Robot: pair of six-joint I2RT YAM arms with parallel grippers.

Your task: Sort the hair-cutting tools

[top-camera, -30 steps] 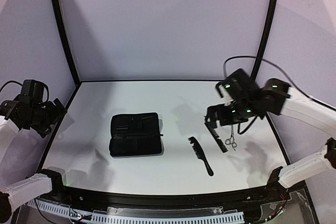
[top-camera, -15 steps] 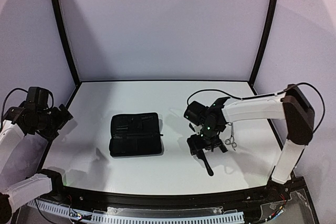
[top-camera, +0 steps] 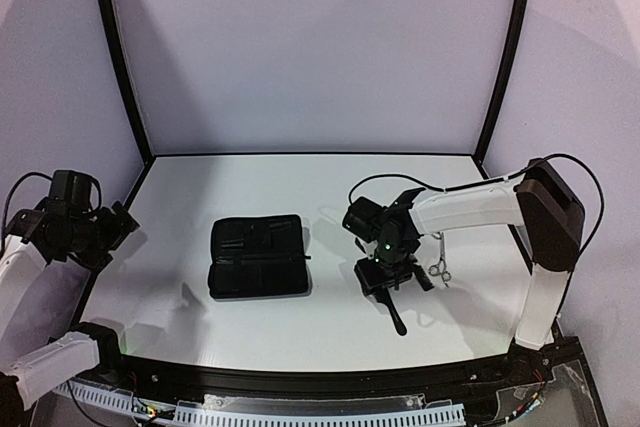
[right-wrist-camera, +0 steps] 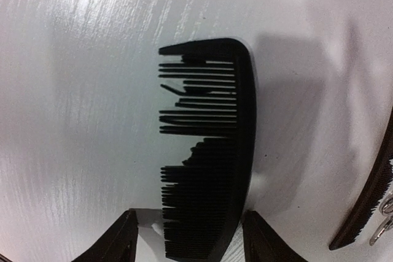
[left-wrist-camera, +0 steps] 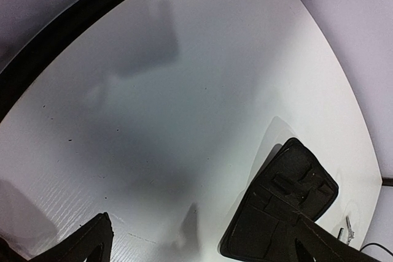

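Observation:
A black tail comb (right-wrist-camera: 212,151) lies flat on the white table; in the top view only its tail handle (top-camera: 397,319) shows below my right gripper (top-camera: 386,275). My right gripper (right-wrist-camera: 191,245) is open and low over the comb, one finger (right-wrist-camera: 116,242) on each side of its toothed end. A straight black comb (right-wrist-camera: 368,200) lies just right of it, with silver scissors (top-camera: 438,269) beside that. My left gripper (top-camera: 112,227) is open and empty, raised at the table's left edge. A second pair of scissors does not show.
An open black zip case (top-camera: 258,255) lies left of centre; it also shows in the left wrist view (left-wrist-camera: 288,207). A black frame rail (top-camera: 300,154) borders the white table (top-camera: 300,197) at the back and sides.
My right arm has swung down and left from a raised pose at the right and now straddles the tail comb. My left arm has shifted slightly.

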